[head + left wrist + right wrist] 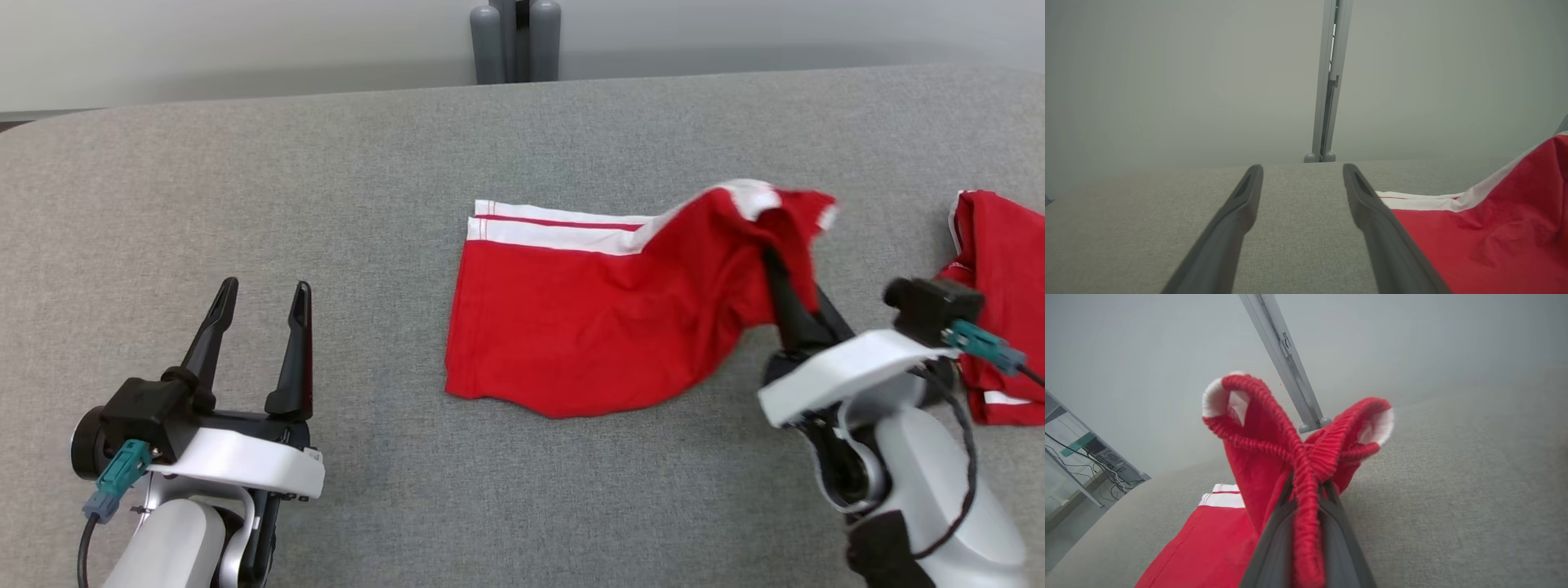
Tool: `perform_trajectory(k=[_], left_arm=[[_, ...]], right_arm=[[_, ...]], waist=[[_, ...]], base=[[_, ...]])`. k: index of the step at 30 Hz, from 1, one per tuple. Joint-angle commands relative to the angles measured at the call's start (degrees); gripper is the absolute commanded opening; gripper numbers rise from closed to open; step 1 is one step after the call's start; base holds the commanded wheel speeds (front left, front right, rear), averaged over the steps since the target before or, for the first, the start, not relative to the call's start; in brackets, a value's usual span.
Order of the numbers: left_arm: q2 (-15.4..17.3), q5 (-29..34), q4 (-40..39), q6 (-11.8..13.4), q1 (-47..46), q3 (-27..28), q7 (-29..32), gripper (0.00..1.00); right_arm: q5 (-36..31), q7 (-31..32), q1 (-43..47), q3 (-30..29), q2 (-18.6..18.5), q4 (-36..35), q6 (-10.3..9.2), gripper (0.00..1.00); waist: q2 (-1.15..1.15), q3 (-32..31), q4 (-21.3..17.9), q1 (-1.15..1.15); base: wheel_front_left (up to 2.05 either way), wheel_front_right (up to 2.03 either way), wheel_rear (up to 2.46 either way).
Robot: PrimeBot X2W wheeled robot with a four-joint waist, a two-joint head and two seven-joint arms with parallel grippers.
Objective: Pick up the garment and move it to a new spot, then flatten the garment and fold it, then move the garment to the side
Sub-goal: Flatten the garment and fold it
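The garment (588, 314) is a pair of red shorts with white trim, spread on the grey table (367, 188) at the middle. My right gripper (780, 265) is shut on its ribbed red waistband (1306, 465), lifting the right end off the surface. The waistband bunches into two loops above the fingers (1274, 543) in the right wrist view. My left gripper (263, 287) stands open at the lower left, well clear of the garment (1486, 237), with nothing between its fingers (1237, 212).
A second red garment (996, 269) with white trim lies at the table's right edge, beside my right arm. A grey post (514, 41) stands behind the table's far edge. Shelving with cables (1081, 457) stands off to one side.
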Motion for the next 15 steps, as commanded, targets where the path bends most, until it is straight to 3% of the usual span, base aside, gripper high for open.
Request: perform_trajectory(k=[1, 7, 15], left_arm=[[0.2, 0.3, 0.0, -0.1, -0.8, 0.2, -0.3, 1.00], [-0.5, 0.2, 0.6, -0.7, -2.1, -0.8, -0.2, 1.00], [-2.1, 0.2, 2.2, -1.8, -3.9, -2.2, -0.2, 1.00]], right_arm=[[0.2, 0.4, -0.7, 0.7, 0.4, -1.1, -0.01, 0.00], [0.3, 2.2, -5.0, 7.4, 2.4, -1.3, -0.01, 0.00], [3.2, -2.7, -11.3, 18.3, 2.4, 9.0, 0.00, 0.00]], waist=[[0.00, 0.2, -0.1, 0.00], [0.00, 1.3, 1.4, 0.00], [0.00, 2.5, 5.5, 0.00]], base=[[0.00, 0.00, 0.00], [0.00, 0.00, 0.00], [0.00, 0.00, 0.00]])
